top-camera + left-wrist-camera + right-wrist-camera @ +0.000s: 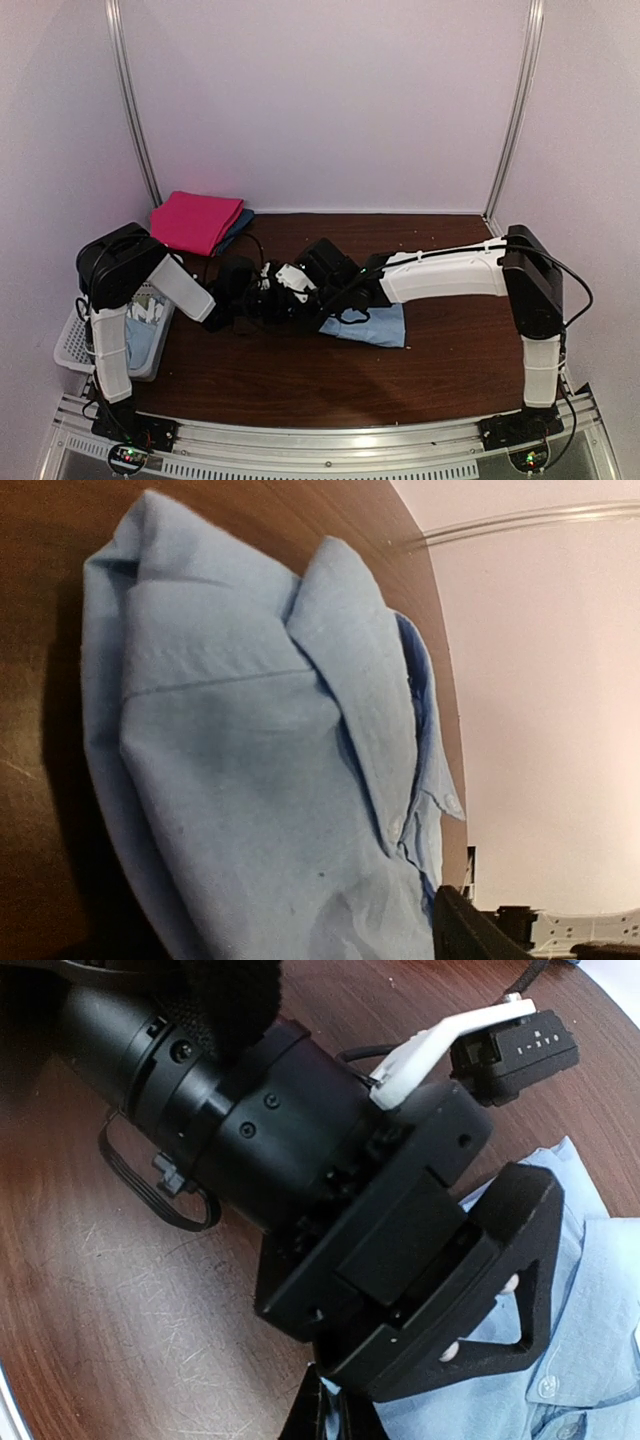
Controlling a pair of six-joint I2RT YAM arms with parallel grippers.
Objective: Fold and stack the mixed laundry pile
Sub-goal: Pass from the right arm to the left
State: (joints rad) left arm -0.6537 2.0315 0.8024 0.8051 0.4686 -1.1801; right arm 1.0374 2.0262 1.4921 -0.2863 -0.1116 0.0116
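A light blue collared shirt [260,780], folded in on itself, lies on the brown table [300,380] and shows as a small patch [375,328] under both arms. My right gripper [335,1422] is shut on a thin edge of this shirt at its left side. My left gripper sits low over the same shirt. One of its black fingers [465,930] shows at the lower right, and the other is hidden. From the right wrist, a triangular left finger [525,1260] rests over the cloth. More light blue laundry [150,325] lies in the basket.
A folded magenta cloth [195,220] lies on a dark blue piece at the back left of the table. A white perforated basket [68,345] stands on the table at its left edge. Both arms crowd the table's middle. Pale walls close in the back and sides.
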